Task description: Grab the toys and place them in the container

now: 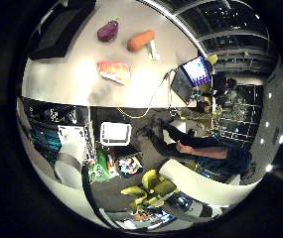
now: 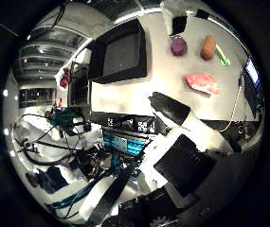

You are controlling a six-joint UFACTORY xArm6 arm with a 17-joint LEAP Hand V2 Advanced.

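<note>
My hand [image 2: 182,161] is well above the table [image 1: 76,79]; I cannot tell my finger state. Eggplant [image 1: 107,30], carrot [image 1: 140,40], green-and-white vegetable and packet [image 1: 114,71] lie beside the black container [image 2: 120,52]. I should descend over one toy, centred, before closing.

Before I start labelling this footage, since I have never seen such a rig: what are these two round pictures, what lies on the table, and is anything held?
Both pictures come from very wide-angle cameras set in the palm of a robot hand on an arm, one by the little finger, one by the thumb. They look out from the palm, so the room bends into a circle. The black and white parts reaching in are the hand itself. On the pale table lie four toys: a purple eggplant, an orange carrot, a green-and-white vegetable and a red-and-orange packet. The black container sits on the same table, apart from them. Nothing is held; the toys look far from the palm.
</note>
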